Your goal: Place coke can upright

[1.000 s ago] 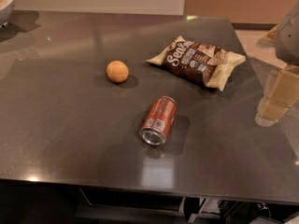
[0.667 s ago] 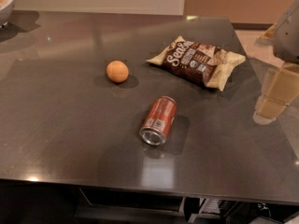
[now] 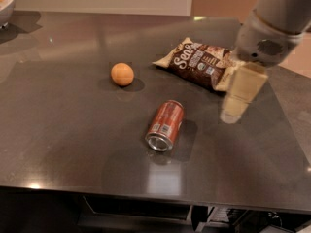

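At three o'clock of the toppled coke can (image 3: 165, 125), the gripper (image 3: 234, 106) has drawn closer, seemingly approaching; jaws' state I cannot tell

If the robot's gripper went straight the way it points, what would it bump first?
Probably the bare table. The gripper hangs pointing down, to the right of the coke can and near the chip bag. Depth is hard to judge, though.
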`<act>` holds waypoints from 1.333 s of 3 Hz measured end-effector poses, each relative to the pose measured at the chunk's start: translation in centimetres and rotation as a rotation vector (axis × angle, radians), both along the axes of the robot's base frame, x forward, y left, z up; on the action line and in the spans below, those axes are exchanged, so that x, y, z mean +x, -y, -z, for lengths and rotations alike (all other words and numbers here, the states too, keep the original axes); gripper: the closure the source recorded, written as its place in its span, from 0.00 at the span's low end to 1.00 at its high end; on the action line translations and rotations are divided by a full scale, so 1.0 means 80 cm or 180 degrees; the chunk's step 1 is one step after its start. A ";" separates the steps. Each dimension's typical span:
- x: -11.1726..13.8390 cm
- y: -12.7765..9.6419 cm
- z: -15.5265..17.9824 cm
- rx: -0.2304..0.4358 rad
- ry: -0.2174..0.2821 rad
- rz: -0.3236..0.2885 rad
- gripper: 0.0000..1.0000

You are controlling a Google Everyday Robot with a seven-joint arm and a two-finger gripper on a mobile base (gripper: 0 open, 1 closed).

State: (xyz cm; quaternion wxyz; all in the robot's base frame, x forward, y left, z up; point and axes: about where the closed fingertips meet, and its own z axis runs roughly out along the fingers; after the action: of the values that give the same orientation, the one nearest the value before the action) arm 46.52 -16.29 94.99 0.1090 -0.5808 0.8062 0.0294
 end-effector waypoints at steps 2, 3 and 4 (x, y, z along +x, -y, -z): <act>0.027 -0.085 0.016 -0.0286 -0.0059 0.0565 0.00; 0.041 -0.109 0.027 -0.0513 -0.0019 0.0917 0.00; 0.050 -0.120 0.036 -0.0652 0.0029 0.1364 0.00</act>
State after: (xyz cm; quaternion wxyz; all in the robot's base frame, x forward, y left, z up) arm 50.51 -6.73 92.14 0.0568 -0.4047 0.9093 -0.0791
